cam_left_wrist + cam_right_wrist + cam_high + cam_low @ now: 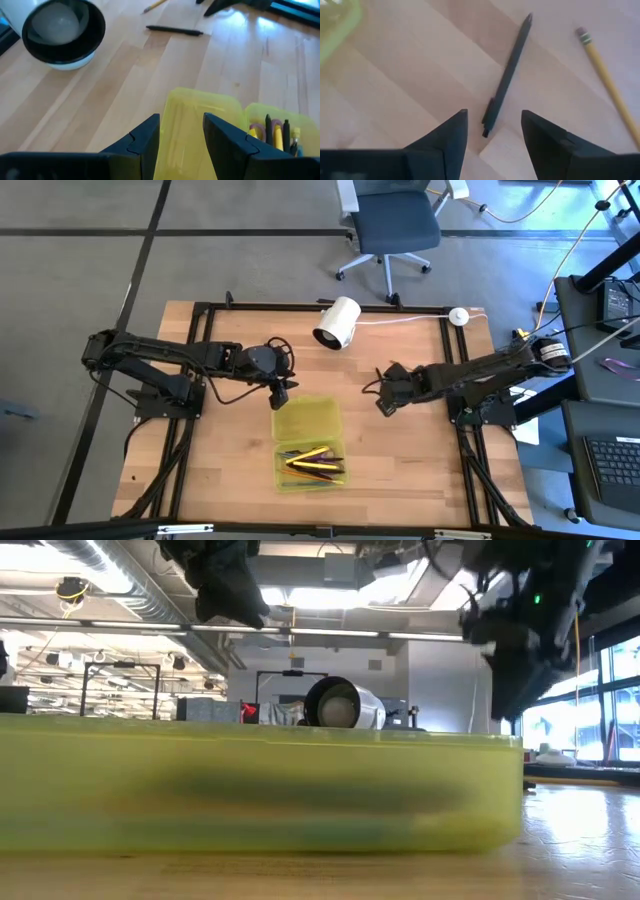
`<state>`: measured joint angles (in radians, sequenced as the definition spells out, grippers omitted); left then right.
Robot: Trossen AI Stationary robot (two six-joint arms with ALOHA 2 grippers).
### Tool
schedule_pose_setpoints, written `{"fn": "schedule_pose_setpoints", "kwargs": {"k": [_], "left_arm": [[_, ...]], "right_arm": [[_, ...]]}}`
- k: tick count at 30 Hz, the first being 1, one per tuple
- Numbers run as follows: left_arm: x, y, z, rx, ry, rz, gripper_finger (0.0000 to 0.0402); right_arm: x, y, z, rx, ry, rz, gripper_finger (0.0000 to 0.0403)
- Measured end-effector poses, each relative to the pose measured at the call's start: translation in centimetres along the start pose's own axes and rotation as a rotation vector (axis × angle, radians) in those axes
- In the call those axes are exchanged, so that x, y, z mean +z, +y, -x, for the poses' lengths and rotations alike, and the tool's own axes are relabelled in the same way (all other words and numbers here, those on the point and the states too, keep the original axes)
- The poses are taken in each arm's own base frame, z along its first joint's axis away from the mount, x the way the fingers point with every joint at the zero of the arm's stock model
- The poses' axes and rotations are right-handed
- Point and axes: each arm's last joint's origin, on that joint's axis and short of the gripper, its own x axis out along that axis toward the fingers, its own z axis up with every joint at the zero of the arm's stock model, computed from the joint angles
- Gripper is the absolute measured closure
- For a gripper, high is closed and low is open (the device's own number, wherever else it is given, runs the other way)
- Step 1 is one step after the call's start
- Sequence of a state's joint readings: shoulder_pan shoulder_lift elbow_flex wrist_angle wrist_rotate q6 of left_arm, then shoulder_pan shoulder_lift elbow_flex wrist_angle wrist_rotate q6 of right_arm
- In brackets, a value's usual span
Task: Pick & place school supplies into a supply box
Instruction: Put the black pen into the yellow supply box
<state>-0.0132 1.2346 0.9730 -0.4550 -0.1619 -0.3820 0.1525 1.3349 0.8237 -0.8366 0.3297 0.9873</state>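
Yellow-green translucent plastic fills the foreground of the low view: the supply box sits at the near middle of the wooden table, its long wall blocking most of what lies behind it. Seen from above, the box holds a cluster of pens and pencils, yellow, orange and dark, lying lengthwise in its nearer half; the farther half is bare.

Just beyond the box's far left corner, the left gripper hangs over the rim. Its fingers are parted with nothing between them, and the box edge shows through the gap.

To the right of the box, well apart from it, the right gripper hovers above the table, open and empty. Directly beneath its gap lies a black pen on the bare wood, and a yellow pencil with an eraser end lies just beside it, not touching.

Farther back, a white cylinder lies on its side near the table's far edge, its dark open end turned toward the box and a white cable running off to the right. An office chair stands on the floor beyond the table.
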Motion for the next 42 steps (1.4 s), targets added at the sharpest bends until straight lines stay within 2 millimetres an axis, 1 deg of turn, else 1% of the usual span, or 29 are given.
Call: {"fn": "schedule_pose_setpoints", "kwargs": {"k": [5, 10, 13, 16, 19, 21, 26, 32, 36, 42], "left_arm": [[0.2, -0.1, 0.0, -0.007, -0.018, 0.002, 0.0258], [0.2, -0.1, 0.0, -0.011, -0.015, 0.001, 0.0258], [0.2, -0.1, 0.1, -0.012, -0.017, -0.021, 0.0258], [0.3, -0.3, 0.8, -0.017, -0.050, -0.089, 0.0258], [0.5, -0.7, 2.4, -0.002, -0.124, -0.129, 0.0258], [0.3, -0.6, 3.4, 0.000, -0.164, -0.133, 0.0258], [-2.0, 0.1, 5.1, -0.060, -0.286, -0.103, 0.0258], [-5.6, 1.1, 5.7, -0.156, -0.448, -0.068, 0.0258], [-7.3, 1.7, 5.8, -0.188, -0.466, -0.019, 0.0258], [-8.3, 2.2, 5.4, -0.195, -0.445, 0.040, 0.0258]], "right_arm": [[0.2, -0.5, -2.3, 0.030, 0.043, -0.032, 0.0215], [0.6, -0.9, -3.4, 0.010, 0.052, -0.028, 0.0215], [0.9, -0.7, -4.1, 0.023, 0.061, -0.007, 0.0215], [0.8, -0.4, -4.9, 0.019, 0.083, -0.004, 0.0215], [0.6, -0.3, -5.7, -0.011, 0.109, 0.005, 0.0215], [0.5, -0.2, -6.1, -0.026, 0.123, 0.009, 0.0215], [0.2, -0.1, -6.9, -0.046, 0.151, 0.016, 0.0215], [0.4, 0.0, -7.5, -0.019, 0.194, -0.001, 0.0221], [0.7, -0.1, -7.6, -0.006, 0.202, -0.016, 0.0247], [0.8, -0.1, -7.6, 0.009, 0.209, -0.015, 0.0296]]}}
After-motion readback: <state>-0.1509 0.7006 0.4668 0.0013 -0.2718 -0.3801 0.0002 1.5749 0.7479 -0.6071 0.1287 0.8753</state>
